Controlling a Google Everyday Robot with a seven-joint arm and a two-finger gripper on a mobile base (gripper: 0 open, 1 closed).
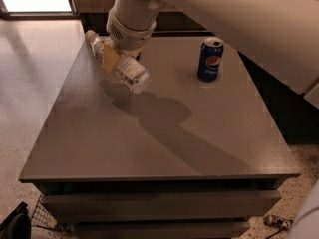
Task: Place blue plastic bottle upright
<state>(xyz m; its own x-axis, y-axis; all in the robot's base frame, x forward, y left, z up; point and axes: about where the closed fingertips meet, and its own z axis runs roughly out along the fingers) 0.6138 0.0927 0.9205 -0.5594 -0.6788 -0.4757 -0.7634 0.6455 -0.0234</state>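
Observation:
My gripper [112, 58] hangs over the back left part of the grey table [159, 133]. It is shut on the clear plastic bottle [124, 68], with yellowish fingers [110, 59] across its middle. The bottle is lifted off the table and lies tilted, its white cap [90, 35] up at the far left and its base down toward the right. Its shadow falls on the table below it.
A blue Pepsi can [210, 59] stands upright at the back right of the table. My large white arm [239, 24] crosses the top right of the view. The table's left edge borders a pale floor [25, 83]. A drawer front [159, 203] runs below the table's front edge.

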